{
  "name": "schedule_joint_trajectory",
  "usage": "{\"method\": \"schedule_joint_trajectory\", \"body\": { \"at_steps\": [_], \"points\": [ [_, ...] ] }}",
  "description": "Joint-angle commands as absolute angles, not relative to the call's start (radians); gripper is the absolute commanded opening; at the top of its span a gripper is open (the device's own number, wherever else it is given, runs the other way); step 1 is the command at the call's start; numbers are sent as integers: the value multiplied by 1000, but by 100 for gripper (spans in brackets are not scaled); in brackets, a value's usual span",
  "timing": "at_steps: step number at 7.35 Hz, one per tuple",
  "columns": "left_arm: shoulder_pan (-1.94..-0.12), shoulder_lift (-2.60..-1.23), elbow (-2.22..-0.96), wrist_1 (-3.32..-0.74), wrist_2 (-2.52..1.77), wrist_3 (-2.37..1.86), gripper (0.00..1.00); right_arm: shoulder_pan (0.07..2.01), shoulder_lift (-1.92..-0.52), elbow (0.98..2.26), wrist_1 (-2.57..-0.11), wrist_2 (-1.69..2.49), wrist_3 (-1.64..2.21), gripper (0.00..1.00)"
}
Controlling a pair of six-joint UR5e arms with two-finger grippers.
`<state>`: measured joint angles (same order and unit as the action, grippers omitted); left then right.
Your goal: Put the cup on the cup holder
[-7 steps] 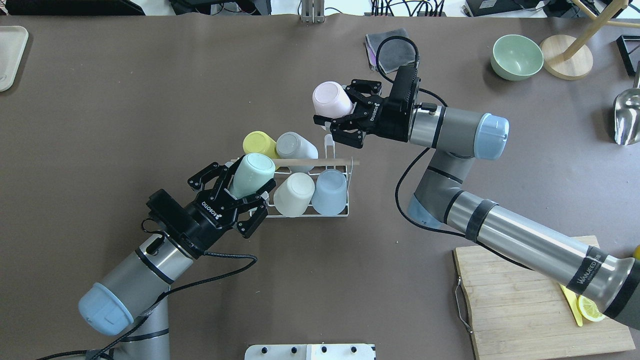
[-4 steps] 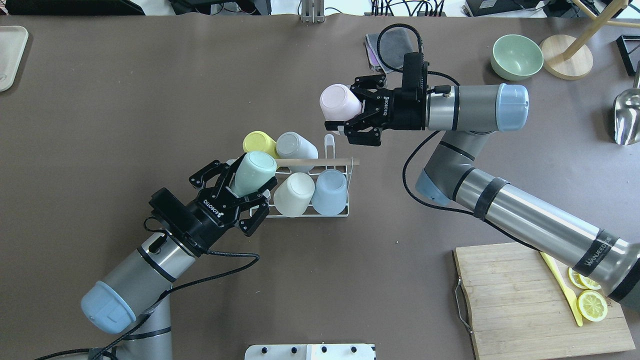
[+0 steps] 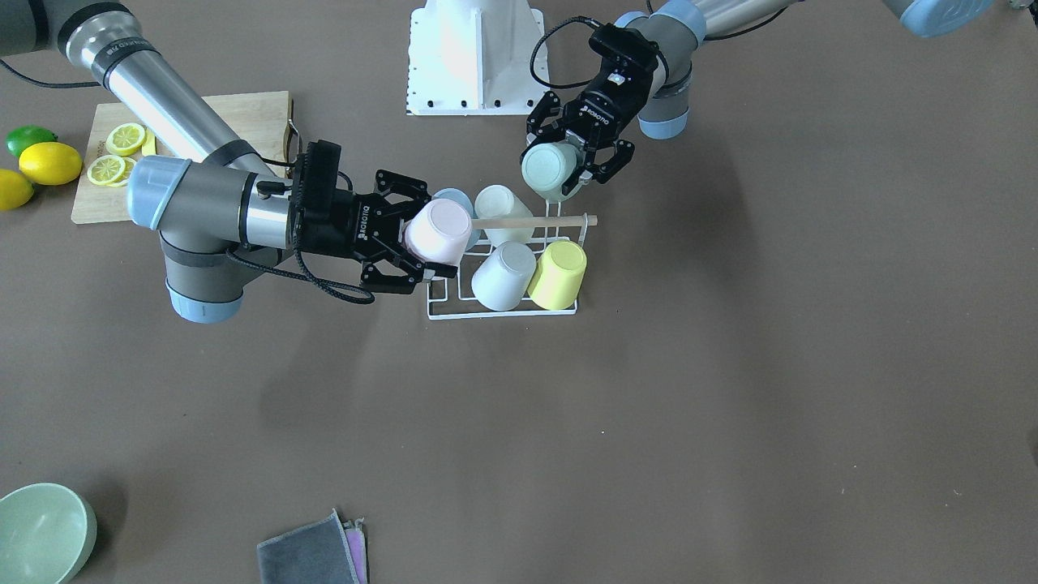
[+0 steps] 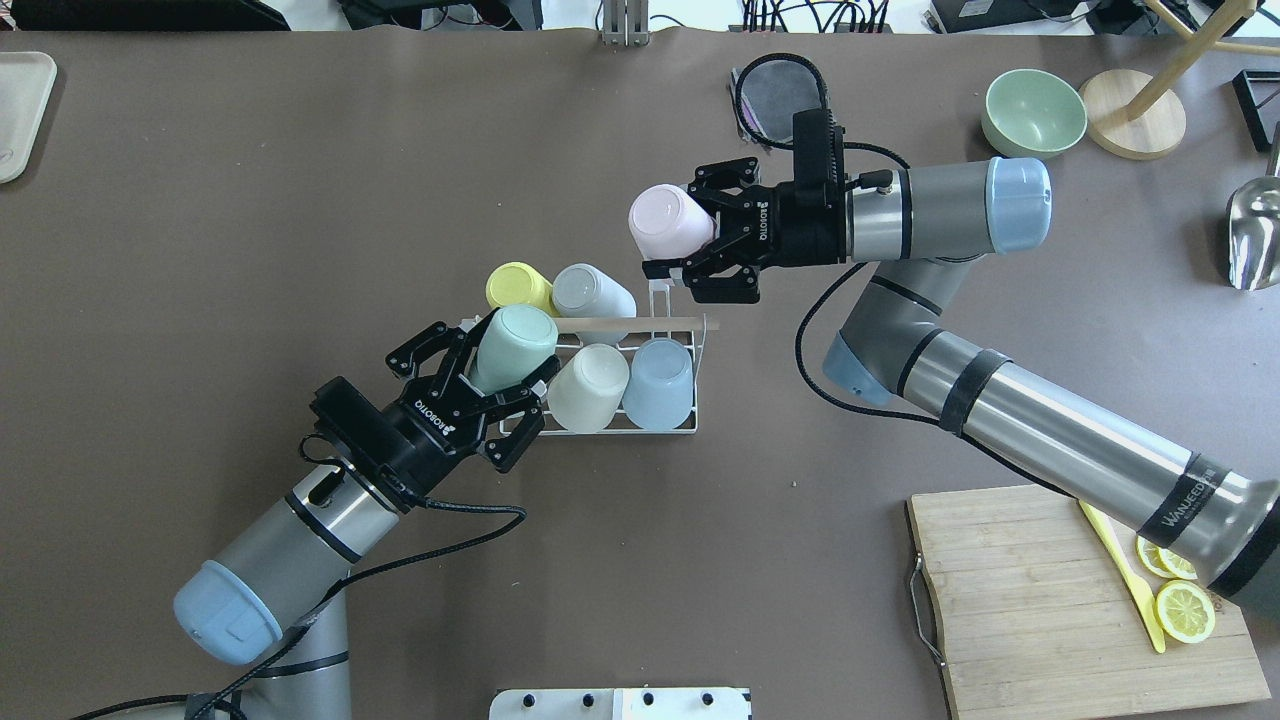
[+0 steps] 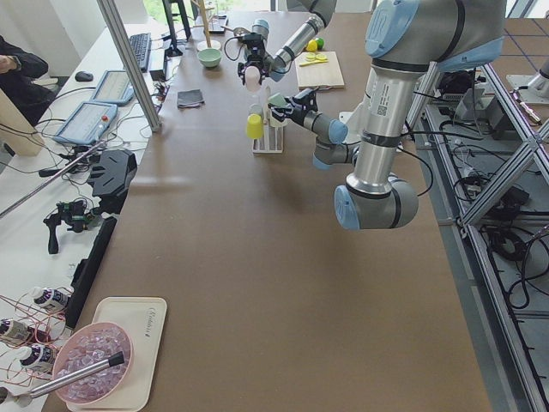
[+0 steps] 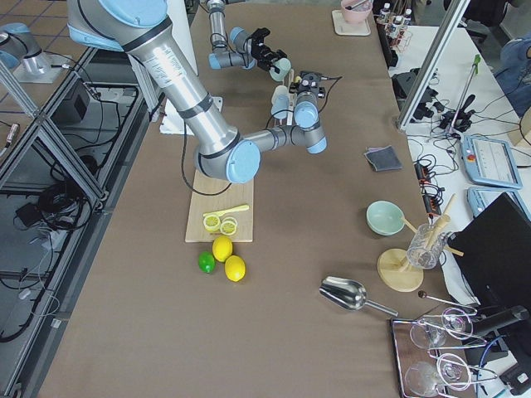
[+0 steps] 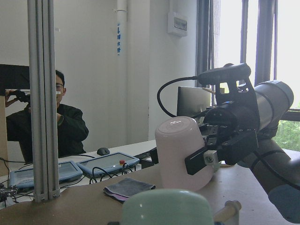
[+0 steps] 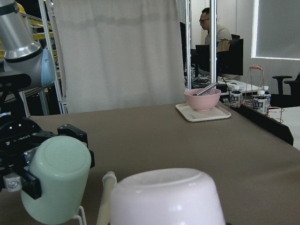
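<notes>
**Pink cup sits over the bare prong**

Your pink cup (image 4: 668, 220) is in the air at the far right corner of the rack (image 4: 650, 431), on the side away from the robot. It is upside down and tipped a little. Its bottom points up and away from the right gripper (image 4: 680, 230), and its mouth points down at the rack. The right gripper is squeezed tight on it, near the mouth.

Right under it one white prong (image 4: 657, 297) stands bare. I think the cup needs to go down onto that prong. The right arm is the nearer one for this.

At the near left corner of the rack, your left gripper (image 4: 495, 365) is squeezed on a mint cup (image 4: 512, 345). That cup leans over too. You cannot tell if it is on a prong yet.

All the cups are smooth, round and dull, with no handles. The rack is thin white wire, with a pale wooden rod (image 4: 640, 322) across the top. It holds a yellow cup (image 4: 518, 285), a grey cup (image 4: 590, 292), a cream cup (image 4: 588, 388) and a blue cup (image 4: 660, 383).
</notes>
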<state>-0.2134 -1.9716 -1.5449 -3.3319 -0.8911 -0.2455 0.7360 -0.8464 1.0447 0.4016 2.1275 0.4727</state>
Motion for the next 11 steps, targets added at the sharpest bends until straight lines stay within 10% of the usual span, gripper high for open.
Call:
{"method": "schedule_joint_trajectory", "body": {
  "at_steps": [1,11],
  "points": [
    [-213,-1976,-1534,-3332,-891,-245,0,735,-839,1040,400,2131,472,0],
    [-218,-1968,-1491,-3355,-890,-245,9,699,-799,943,399,2128,448,0]
  ]
}}
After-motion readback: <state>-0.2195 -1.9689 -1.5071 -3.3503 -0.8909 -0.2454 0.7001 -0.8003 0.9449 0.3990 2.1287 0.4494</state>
